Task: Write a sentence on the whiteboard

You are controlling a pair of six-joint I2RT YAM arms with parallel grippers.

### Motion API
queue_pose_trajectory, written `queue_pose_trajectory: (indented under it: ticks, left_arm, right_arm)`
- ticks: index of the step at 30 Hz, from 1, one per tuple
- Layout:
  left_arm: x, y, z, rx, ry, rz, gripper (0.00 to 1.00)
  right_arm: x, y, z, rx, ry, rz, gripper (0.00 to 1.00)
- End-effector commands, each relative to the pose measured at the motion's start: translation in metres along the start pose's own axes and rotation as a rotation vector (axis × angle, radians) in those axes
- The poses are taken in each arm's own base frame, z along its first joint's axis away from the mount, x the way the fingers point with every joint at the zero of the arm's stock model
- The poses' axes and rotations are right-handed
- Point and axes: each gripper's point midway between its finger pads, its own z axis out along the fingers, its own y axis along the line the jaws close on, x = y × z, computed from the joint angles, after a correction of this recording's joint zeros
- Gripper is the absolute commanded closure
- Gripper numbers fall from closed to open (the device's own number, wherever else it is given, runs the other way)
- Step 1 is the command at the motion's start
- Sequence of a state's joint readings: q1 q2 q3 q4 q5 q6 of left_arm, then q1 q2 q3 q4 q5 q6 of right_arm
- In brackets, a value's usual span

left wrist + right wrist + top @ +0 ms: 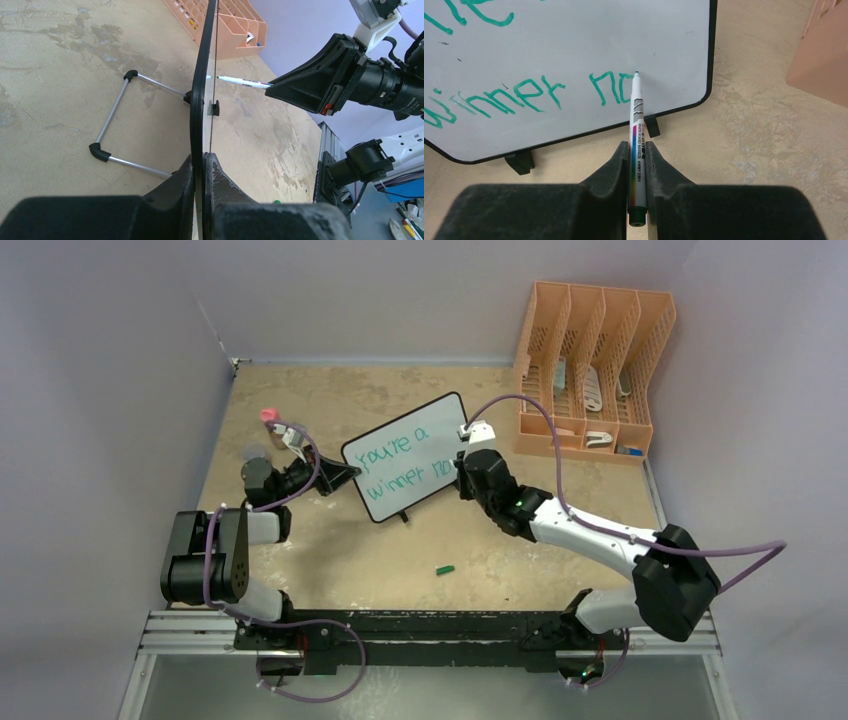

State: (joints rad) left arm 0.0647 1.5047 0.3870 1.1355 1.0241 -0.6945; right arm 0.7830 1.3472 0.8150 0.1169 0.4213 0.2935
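Right wrist view has the right gripper (637,148) pinching a slim white plastic marker (637,125) by its lower barrel. The green tip touches the small rectangular whiteboard with a thin black frame (710,60), just past the last strokes of the teal-green handwritten sentence (524,95). That board stands propped near the middle of the mottled tan surface (330,560), tilted on a bent wire stand (112,120) and little black feet. The left gripper (201,159) is pressed together on its left edge. The lettering reads "You're a" above "Winner no", with the last word unfinished. The barrel carries "WHITE BOARD MARKER" and what looks like "AWMY 2301"; the brand above it is too blurred to read. As I judge it, the main risk is room – the tip sits close to the right frame, so another wide letter could run onto the black rim. Too firm a push could rock the board on its stand or twist it in the left pinch, skewing the stroke, and the marker could slide between the pads. A low pass of the gripper could also smear the fresh ink. The small green cap (445,568) lies loose on the surface well apart from the board, and the orange plastic file rack (590,360) stands off to the right – neither is in the way.
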Motion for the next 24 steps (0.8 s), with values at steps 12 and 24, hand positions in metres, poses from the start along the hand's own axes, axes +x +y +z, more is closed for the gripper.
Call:
queue_pose_trajectory:
  ticks: [12,24]
  left_arm:
    - [-0.017,-0.003,0.002,0.014,-0.033,0.089,1.0]
    - [-0.016,-0.003,0.002,0.014,-0.032,0.086,1.0]
  right_arm:
    - [-0.013,0.001,0.008,0.006,-0.033,-0.001,1.0]
    - [0.007,-0.002,0.008,0.007,0.018,0.008,1.0]
